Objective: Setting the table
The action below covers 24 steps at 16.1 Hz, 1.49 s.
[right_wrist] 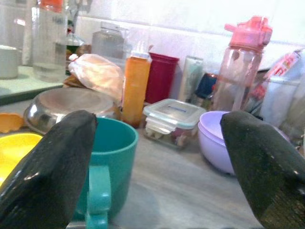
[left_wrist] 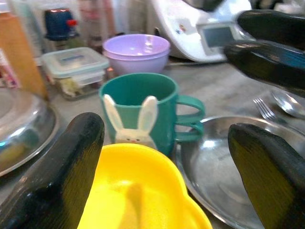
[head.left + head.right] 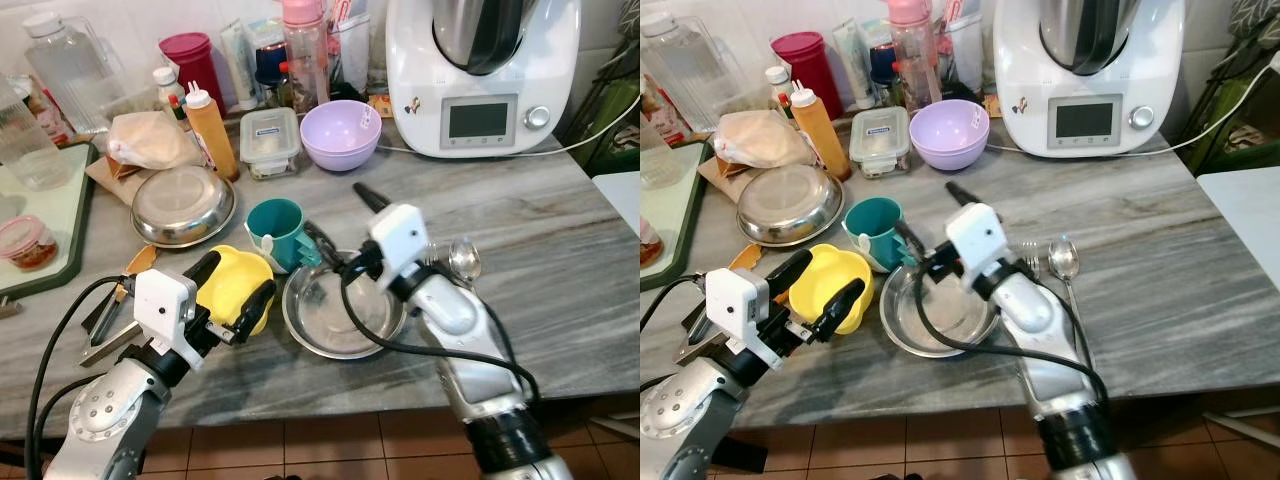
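1. Left eye view: the left gripper (image 3: 232, 296) has its fingers spread either side of a yellow bowl (image 3: 240, 283) on the grey marble counter (image 3: 560, 250). Just beside the bowl stand a teal mug (image 3: 278, 232) and a steel plate (image 3: 340, 318). The right gripper (image 3: 345, 222) hovers above the plate's far rim, near the mug, fingers apart and holding nothing.
2. Right eye view: a fork (image 3: 1031, 258) and a spoon (image 3: 1065, 262) lie side by side, just right of the plate. Further back are a steel bowl (image 3: 788, 203), a lilac bowl (image 3: 948, 133), a lidded container (image 3: 879, 139) and a white kitchen machine (image 3: 1087, 70).
3. Left wrist view: both black fingers (image 2: 57, 176) flank the yellow bowl; the mug bears a white rabbit figure (image 2: 129, 124).
4. Right wrist view: the spread fingers frame the mug, an orange sauce bottle (image 1: 135, 88) and a pink drinking bottle (image 1: 238, 64).
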{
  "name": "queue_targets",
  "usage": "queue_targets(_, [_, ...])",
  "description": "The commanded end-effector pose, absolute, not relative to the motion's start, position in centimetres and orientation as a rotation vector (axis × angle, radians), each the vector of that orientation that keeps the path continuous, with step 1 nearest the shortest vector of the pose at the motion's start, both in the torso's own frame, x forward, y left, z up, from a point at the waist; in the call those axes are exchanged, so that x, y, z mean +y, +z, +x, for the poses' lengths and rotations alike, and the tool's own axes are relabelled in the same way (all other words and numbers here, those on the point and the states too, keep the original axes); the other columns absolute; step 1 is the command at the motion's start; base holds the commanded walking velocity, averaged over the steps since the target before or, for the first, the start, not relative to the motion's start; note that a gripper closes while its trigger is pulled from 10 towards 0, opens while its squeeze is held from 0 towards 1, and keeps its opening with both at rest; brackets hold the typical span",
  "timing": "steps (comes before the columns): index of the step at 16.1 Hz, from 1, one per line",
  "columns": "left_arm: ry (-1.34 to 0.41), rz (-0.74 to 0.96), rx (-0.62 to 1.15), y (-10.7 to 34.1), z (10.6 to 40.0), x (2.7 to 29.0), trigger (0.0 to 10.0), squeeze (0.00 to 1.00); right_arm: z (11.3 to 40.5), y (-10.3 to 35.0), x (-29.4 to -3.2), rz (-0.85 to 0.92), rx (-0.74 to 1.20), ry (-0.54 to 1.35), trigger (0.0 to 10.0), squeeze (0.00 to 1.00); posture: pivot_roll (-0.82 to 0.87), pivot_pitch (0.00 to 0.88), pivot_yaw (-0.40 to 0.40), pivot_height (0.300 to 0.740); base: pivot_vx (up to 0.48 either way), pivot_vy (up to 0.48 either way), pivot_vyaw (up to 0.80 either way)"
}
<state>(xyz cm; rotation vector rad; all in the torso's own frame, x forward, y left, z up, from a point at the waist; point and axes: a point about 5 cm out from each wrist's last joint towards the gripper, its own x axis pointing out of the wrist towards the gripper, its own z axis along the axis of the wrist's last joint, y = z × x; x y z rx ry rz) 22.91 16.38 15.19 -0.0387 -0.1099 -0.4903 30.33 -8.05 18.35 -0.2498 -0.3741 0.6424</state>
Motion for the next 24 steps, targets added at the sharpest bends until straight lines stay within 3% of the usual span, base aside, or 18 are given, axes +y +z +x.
queue_targets(1, [-0.457, -0.035, -0.111, 15.1, 22.8, 16.9, 10.0, 0.00, 29.6, 19.0, -8.6, -0.329, -0.437, 0.621, 10.0, 1.00, -0.09, 0.090, 0.087, 0.740, 0.000, 0.000, 0.00])
queue_targets(9, [-0.180, -0.072, -0.159, 15.1, 24.0, 18.3, 10.0, 0.00, 29.1, 18.5, -11.2, -0.376, -0.413, 0.466, 10.0, 1.00, -0.10, 0.076, 0.055, 0.740, 0.000, 0.000, 0.00])
queue_targets(11, [-0.125, -0.071, -0.132, 14.5, 23.9, 18.4, 10.0, 0.00, 29.1, 18.4, -12.4, -0.462, -0.425, 0.393, 10.0, 1.00, -0.10, 0.076, 0.054, 0.740, 0.000, 0.000, 0.00])
queue_targets(24, [-0.109, 0.003, -0.072, 13.6, 23.5, 17.8, 10.0, 0.00, 29.1, 17.9, -12.6, -0.475, -0.412, 0.382, 10.0, 1.00, -0.09, 0.087, 0.062, 0.740, 0.000, 0.000, 0.00])
